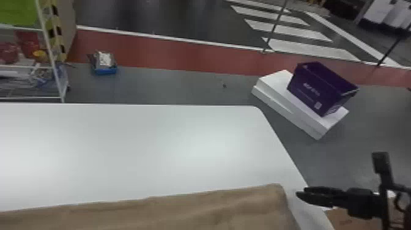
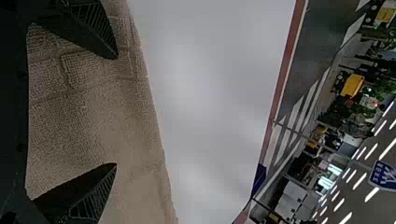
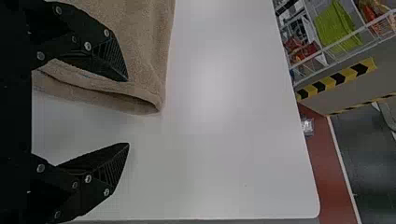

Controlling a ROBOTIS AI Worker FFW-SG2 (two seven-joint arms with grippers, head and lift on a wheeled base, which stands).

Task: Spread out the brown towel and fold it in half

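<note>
- Square the brown towel (image 1: 195,211) on the white desk (image 1: 146,146), seemingly doubled.
- Lower the left end effector (image 2: 116,111), spread over it, gently.
- Slide the right end effector (image 3: 128,112), spread beside the layered end (image 3: 140,100), around both plies before pinching.

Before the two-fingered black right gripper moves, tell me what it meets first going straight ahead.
Probably the right-hand end of the brown cloth towel, just beyond the open right gripper; the gripper's height above the white, flat-topped table is unclear, so it might skim past the towel.
</note>
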